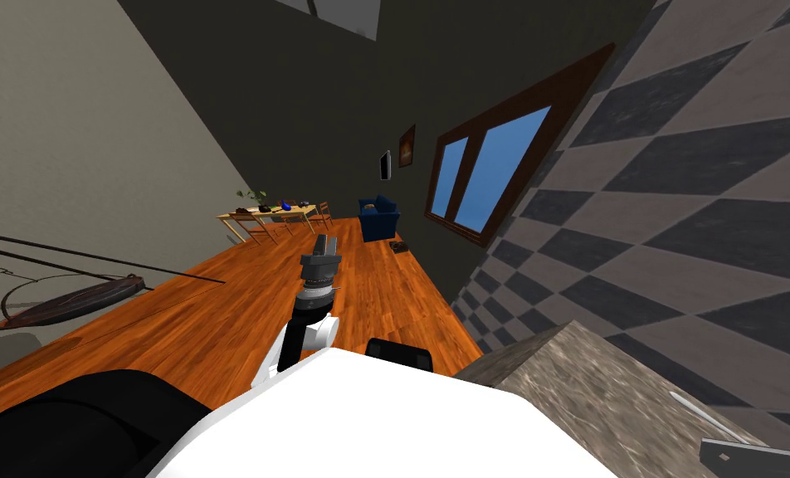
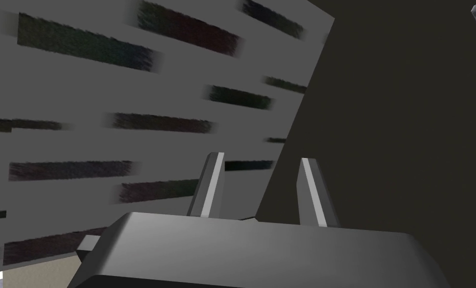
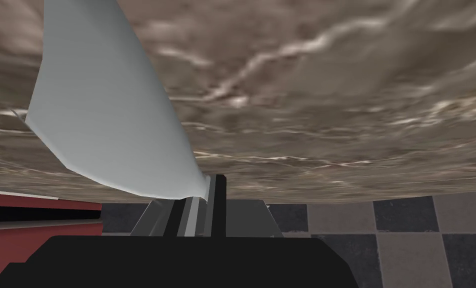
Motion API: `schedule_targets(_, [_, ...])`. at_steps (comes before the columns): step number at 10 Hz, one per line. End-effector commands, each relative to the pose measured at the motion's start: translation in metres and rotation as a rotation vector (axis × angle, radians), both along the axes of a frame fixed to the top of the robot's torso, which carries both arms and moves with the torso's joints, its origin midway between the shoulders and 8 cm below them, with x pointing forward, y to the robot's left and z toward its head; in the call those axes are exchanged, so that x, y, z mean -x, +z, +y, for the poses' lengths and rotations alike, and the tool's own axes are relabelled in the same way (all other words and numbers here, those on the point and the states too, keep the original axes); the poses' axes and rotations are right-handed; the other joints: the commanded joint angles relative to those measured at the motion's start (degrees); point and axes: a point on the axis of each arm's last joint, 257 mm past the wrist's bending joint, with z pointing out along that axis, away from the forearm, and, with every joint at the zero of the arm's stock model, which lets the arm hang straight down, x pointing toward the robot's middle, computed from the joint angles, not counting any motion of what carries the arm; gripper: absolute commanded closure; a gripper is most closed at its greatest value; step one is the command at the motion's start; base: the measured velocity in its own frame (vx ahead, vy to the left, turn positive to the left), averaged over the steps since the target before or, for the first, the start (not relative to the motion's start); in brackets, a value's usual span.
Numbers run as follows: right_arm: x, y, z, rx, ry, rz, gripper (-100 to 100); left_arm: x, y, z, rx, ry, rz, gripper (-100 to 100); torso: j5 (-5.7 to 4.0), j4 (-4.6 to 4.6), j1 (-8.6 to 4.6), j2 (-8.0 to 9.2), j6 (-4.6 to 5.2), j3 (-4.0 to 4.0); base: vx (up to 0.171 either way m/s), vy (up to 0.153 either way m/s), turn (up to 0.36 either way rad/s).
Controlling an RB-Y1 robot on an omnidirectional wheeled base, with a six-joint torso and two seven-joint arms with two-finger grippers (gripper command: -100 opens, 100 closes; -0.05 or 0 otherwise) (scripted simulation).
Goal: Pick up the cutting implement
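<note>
Right pincer (image 3: 204,182): mine, closed on the knife (image 3: 107,110).
Surface (image 3: 332,100): brown, marbled, close behind it.
Lift: I'd rise straight, grip firm.
Left pincer (image 2: 262,159): open, empty.

We are in a home: a wooden floor (image 1: 219,307) runs to a dining table (image 1: 265,214) with chairs and a blue armchair (image 1: 379,217) mid-frame. A window (image 1: 489,170) and a framed picture (image 1: 407,146) hang above, with checkered tiles (image 1: 675,207) and a stone tabletop (image 1: 584,390) at right.

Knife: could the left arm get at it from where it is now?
Probably not. The left claw points out over the wood floor, open, well away from the knife. The knife is off to the right over the stone counter, and the right claw looks shut on it.
</note>
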Motion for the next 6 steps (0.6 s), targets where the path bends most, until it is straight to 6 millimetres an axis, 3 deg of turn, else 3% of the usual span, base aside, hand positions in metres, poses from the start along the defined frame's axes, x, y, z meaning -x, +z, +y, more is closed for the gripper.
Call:
schedule_targets(1, [0.000, 0.000, 0.000, 0.000, 0.000, 0.000, 0, 0.000, 0.000, 0.000, 0.000, 0.000, 0.000, 0, 0.00, 0.00, 0.00, 0.00, 0.00, 0.00, 0.000, 0.000, 0.000])
schedule_targets(2, [-0.002, 0.006, 0.004, 0.001, 0.014, 0.000, 100, 0.000, 0.000, 0.000, 0.000, 0.000, 0.000, 0, 0.00, 0.00, 0.00, 0.00, 0.00, 0.00, 0.021, 0.000, -0.086])
schedule_targets(5, [-0.003, 0.011, 0.010, 0.001, 0.026, 0.000, 100, 0.000, 0.000, 0.000, 0.000, 0.000, 0.000, 0, 0.04, -0.04, 0.11, -0.09, 0.09, -0.06, 0.023, 0.006, -0.077])
schedule_targets(6, [-0.003, 0.011, 0.010, 0.001, 0.028, 0.001, 0, 0.000, 0.000, 0.000, 0.000, 0.000, 0.000, 0, 0.02, -0.02, 0.06, -0.07, 0.05, -0.05, 0.000, 0.000, 0.000])
